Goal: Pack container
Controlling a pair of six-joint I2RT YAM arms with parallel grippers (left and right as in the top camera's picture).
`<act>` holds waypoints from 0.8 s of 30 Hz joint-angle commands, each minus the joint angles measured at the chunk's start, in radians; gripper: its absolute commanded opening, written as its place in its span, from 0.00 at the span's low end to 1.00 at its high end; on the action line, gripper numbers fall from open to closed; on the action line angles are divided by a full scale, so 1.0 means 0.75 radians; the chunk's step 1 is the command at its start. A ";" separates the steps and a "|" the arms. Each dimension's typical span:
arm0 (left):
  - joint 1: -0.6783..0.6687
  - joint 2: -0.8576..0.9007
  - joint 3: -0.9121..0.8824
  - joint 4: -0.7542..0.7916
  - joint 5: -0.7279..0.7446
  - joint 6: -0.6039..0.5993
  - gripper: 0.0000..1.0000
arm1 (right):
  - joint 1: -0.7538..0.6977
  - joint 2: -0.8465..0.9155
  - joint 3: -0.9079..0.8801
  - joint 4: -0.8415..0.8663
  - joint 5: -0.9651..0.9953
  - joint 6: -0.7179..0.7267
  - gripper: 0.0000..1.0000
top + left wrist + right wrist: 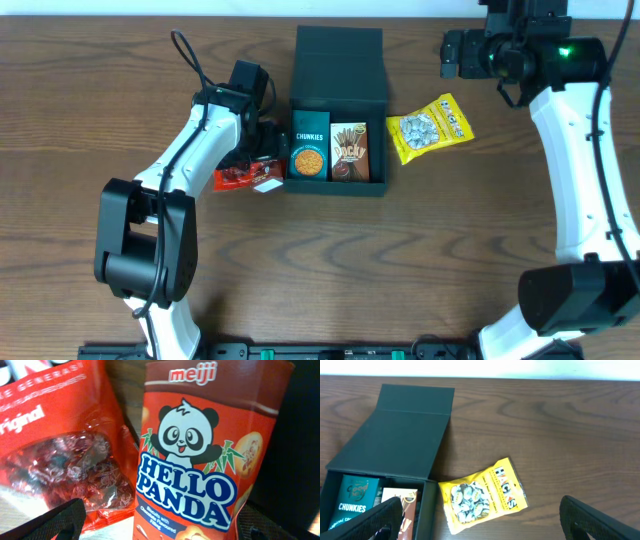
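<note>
Hello Panda box (200, 460) fills the left wrist view, standing between the left gripper's (162, 521) spread fingers, and overhead the arm hides part of it. I see the container (338, 60) upper centre overhead, just right of that nearer gripper, long axis top-to-bottom. The right gripper (482, 522) hangs spread, empty.

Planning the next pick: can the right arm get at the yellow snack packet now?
Probably yes: the yellow packet lies uncovered on the table beside the container, with nothing between it and the open right gripper.
</note>
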 commanded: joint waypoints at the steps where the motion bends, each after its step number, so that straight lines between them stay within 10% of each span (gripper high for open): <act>1: 0.009 0.021 0.024 -0.022 -0.094 0.025 0.99 | -0.009 -0.015 0.018 -0.002 0.004 -0.016 0.99; 24: 0.015 0.021 -0.010 0.021 -0.023 0.003 0.98 | -0.006 -0.015 0.018 -0.004 -0.012 -0.015 0.99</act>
